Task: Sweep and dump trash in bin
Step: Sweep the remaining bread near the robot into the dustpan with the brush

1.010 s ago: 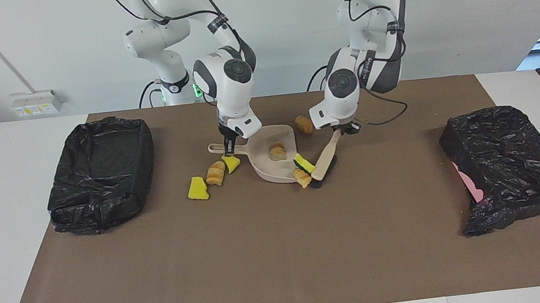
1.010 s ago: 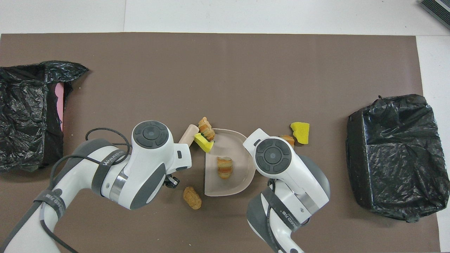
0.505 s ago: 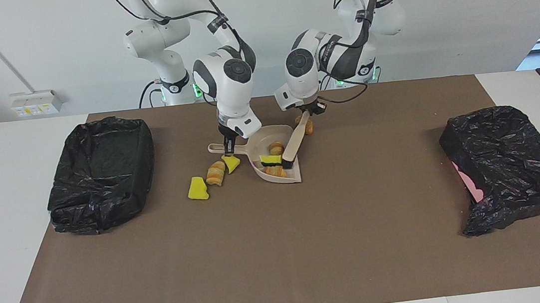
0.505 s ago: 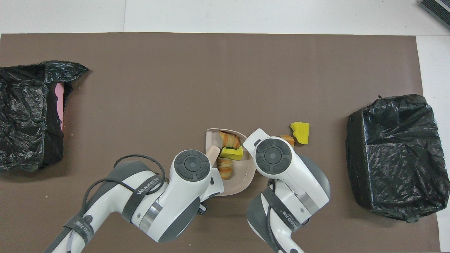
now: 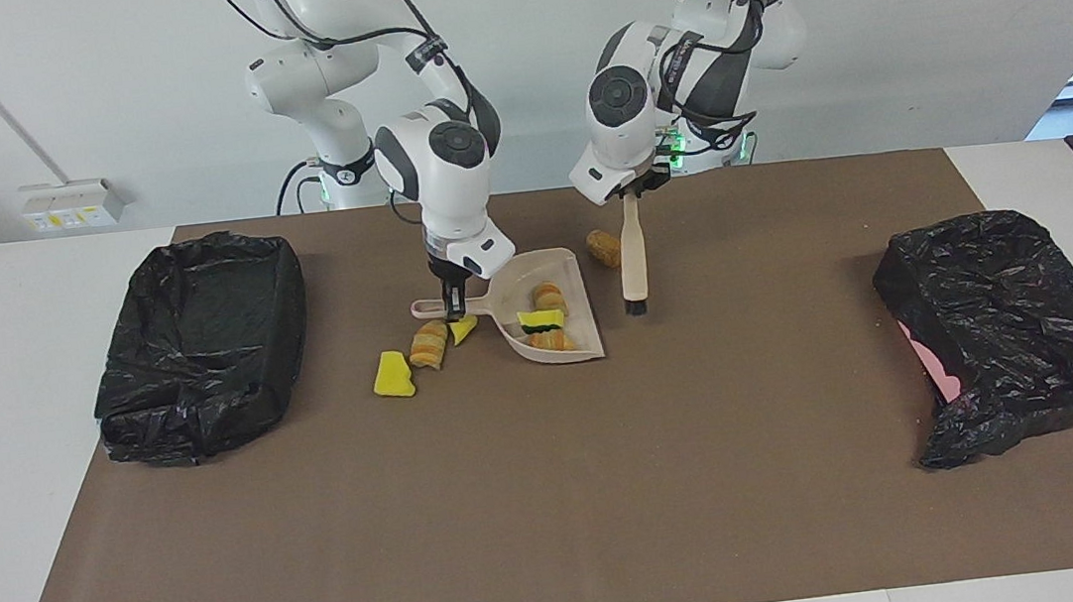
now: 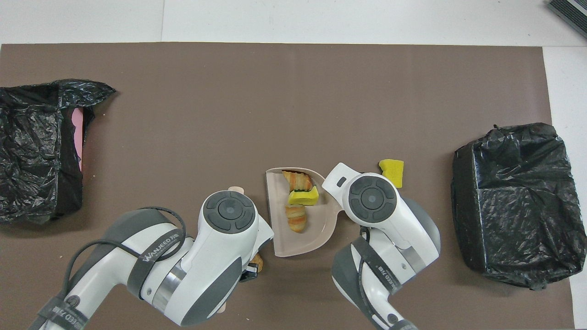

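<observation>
my left jaws (image 5: 626, 194) clamp the brush (image 5: 632, 266) roughly level; my right jaws (image 5: 452, 302) pinch the dustpan (image 5: 565, 268) handle. three scraps (image 5: 541, 320) lie inside; i keep the pan flat for the lump (image 5: 604, 247) nearer the robots.

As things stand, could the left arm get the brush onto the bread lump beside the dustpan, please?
Probably yes: the left gripper holds the brush roughly level, above and beside the bread lump, with bare mat between them and the dustpan off to one side.
</observation>
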### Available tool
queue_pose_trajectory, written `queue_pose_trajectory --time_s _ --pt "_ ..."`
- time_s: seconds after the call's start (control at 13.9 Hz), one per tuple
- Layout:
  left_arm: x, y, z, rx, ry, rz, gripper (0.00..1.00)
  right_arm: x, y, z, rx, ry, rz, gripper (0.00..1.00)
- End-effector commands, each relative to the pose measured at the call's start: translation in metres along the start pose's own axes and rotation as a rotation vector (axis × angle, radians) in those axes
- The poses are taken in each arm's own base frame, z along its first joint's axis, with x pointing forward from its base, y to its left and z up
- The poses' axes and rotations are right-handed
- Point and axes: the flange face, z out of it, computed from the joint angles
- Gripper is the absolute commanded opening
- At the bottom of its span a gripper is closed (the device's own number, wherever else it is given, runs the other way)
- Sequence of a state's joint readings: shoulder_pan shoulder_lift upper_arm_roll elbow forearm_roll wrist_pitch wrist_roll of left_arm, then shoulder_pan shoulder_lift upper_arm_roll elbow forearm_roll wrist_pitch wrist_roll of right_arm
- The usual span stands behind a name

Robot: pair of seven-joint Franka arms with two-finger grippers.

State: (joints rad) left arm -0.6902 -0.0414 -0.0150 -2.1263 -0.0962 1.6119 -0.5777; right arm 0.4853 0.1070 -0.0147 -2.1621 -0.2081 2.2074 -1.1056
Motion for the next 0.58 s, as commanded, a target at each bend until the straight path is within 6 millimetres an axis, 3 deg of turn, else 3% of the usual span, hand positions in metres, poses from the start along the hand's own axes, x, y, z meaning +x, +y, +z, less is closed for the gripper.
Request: queue_pose_trajectory --time_s 0.0,0.07,0.22,0.5 --pt "-0.016 -0.005 0.003 0.014 -0.032 -0.204 0.0 -0.004 0.004 -0.005 -0.034 -0.015 -0.147 0.0" --pt "-0.025 -0.005 0.01 0.027 -0.035 -0.256 0.0 -0.003 0.001 -0.006 -0.039 -0.037 -0.17 0.0" --pt "-0.043 -0.001 0.024 0.038 -0.021 -0.308 0.0 0.017 -0.016 -0.011 -0.007 -0.073 -0.201 0.0" --pt "-0.063 0.009 0.047 -0.072 -0.039 -0.407 0.0 0.029 -0.034 -0.01 0.077 -0.143 -0.042 0.0"
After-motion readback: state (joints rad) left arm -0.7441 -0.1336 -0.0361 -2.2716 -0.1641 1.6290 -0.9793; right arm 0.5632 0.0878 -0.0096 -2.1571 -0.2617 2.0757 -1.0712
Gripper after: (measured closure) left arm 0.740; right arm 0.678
